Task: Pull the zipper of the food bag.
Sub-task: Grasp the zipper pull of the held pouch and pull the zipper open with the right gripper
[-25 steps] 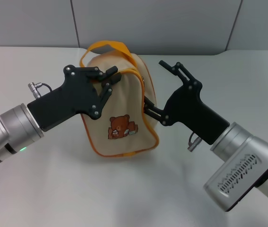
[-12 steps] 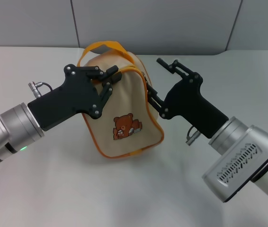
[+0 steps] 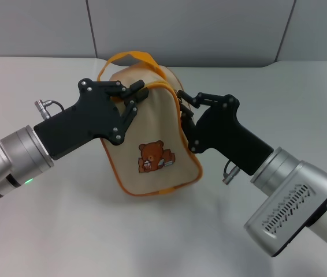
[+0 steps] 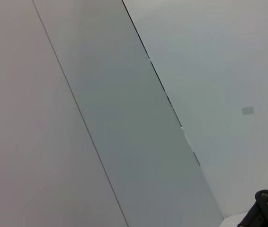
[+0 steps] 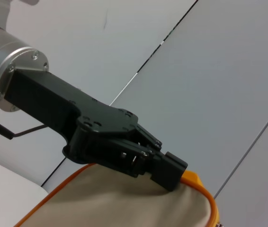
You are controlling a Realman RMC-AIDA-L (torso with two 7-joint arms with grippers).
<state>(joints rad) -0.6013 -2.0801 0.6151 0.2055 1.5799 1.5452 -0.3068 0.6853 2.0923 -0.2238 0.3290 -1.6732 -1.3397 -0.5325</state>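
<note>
The beige food bag (image 3: pixel 152 135) with a brown bear patch stands at mid table, its orange loop handle (image 3: pixel 130 57) on top. My left gripper (image 3: pixel 136 92) is shut on the bag's upper left edge and holds it up. The right wrist view shows this clamp (image 5: pixel 165 171) on the bag's orange-piped top (image 5: pixel 124 203). The zipper (image 3: pixel 179 109) with orange tape runs down the bag's right side. My right gripper (image 3: pixel 184 107) is closed in on that zipper edge near the top. The silver pull tab is hidden behind the fingers.
The bag rests on a white table (image 3: pixel 65 231) backed by a grey panelled wall (image 3: pixel 210 29). The left wrist view shows only wall panels (image 4: pixel 124 118) and a black gripper part (image 4: pixel 266 210) in one corner.
My right gripper moved left to the bag's right side, and its fingers closed from wide open onto the zipper edge. The bag's bottom swung slightly right. The left gripper kept its hold.
</note>
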